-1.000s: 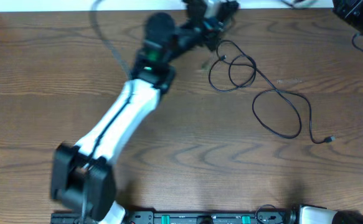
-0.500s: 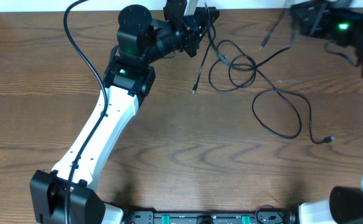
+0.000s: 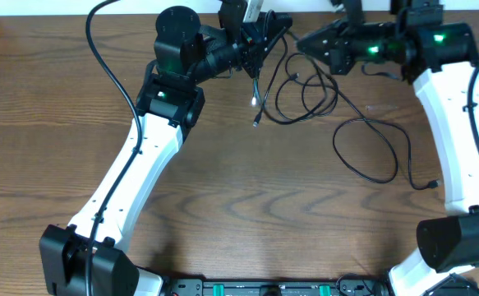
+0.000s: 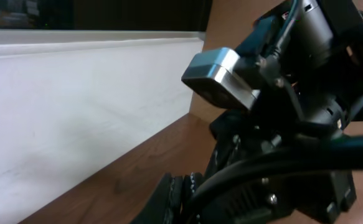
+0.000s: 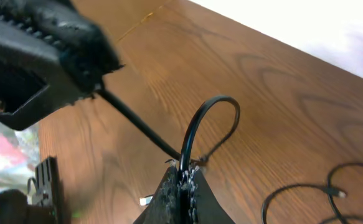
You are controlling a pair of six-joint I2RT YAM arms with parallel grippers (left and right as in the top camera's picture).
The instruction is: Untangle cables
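Both hands were pinched shut on black cables [image 3: 362, 121]: L hand [image 3: 265, 34], R hand [image 3: 303, 43], tips near. Short span ran 9–3 o'clock btwn them. I judged loose loops on table [image 3: 223, 205] lay at R hand's 5 o'clock, R arm nearer.

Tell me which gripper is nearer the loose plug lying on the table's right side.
Right. The right gripper, pinching a black cable, is up-left of the plug; the left gripper sits even farther left.
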